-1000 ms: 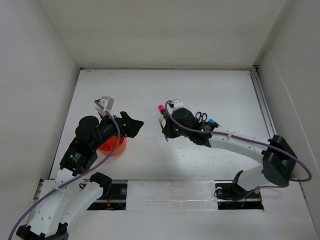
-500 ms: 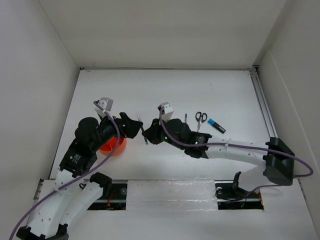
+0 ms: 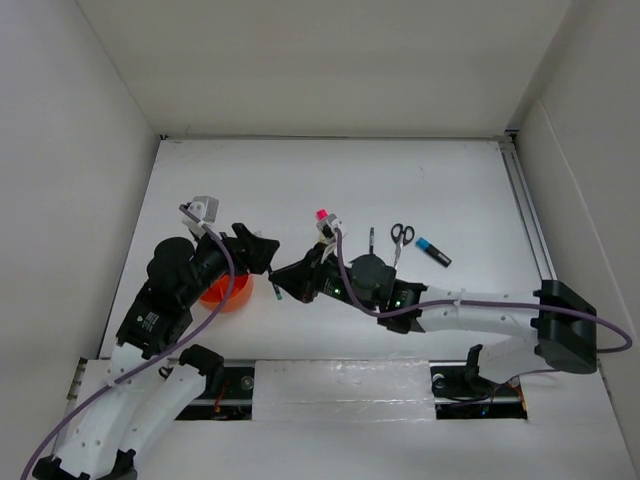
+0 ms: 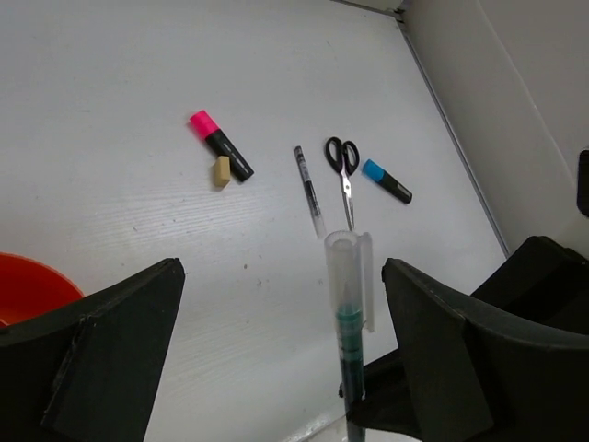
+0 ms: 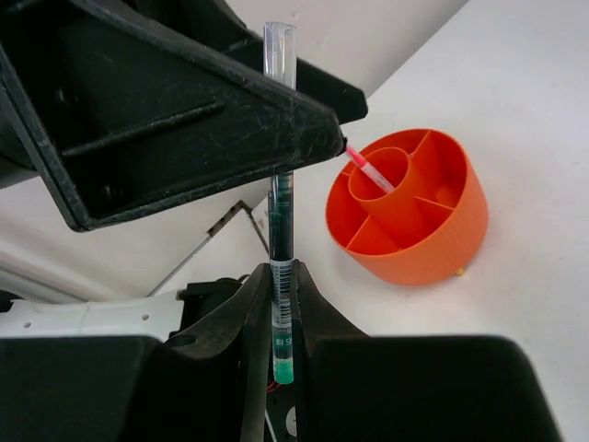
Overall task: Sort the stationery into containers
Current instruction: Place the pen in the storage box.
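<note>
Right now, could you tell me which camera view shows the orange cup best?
The right wrist view: the orange cup shows whole, with its dividers. The left wrist view catches only a sliver at the edge; in the top view the left arm hides half.

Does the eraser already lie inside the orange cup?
No, the eraser lies on the table right beside the pink-capped highlighter, away from the orange cup.
</note>
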Action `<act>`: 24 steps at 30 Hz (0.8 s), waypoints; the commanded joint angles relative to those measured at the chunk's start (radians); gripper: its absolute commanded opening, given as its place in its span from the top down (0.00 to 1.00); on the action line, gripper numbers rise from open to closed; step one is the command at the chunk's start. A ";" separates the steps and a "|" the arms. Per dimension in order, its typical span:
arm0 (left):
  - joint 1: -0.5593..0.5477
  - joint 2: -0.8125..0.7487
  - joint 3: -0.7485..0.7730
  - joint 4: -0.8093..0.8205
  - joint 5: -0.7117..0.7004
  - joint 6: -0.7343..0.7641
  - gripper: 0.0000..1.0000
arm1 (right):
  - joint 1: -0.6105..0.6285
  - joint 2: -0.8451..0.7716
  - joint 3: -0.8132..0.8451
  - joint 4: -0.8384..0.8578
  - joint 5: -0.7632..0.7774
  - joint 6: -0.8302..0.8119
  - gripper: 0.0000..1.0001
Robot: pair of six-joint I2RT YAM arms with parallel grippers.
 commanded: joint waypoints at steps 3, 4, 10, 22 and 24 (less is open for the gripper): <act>-0.003 -0.037 0.010 0.038 0.025 0.004 0.33 | 0.025 0.035 0.055 0.148 -0.051 -0.012 1.00; -0.003 -0.037 0.010 0.038 0.039 0.004 0.38 | 0.025 0.047 0.055 0.158 -0.051 -0.012 1.00; -0.003 -0.027 0.010 0.047 0.092 0.026 0.60 | 0.025 0.065 0.078 0.158 0.058 -0.001 1.00; -0.003 -0.028 0.021 0.047 0.037 0.026 1.00 | 0.025 0.113 0.130 0.149 0.066 -0.030 1.00; -0.003 -0.042 0.021 0.047 -0.004 0.026 1.00 | 0.025 0.124 0.130 0.149 0.066 -0.039 0.99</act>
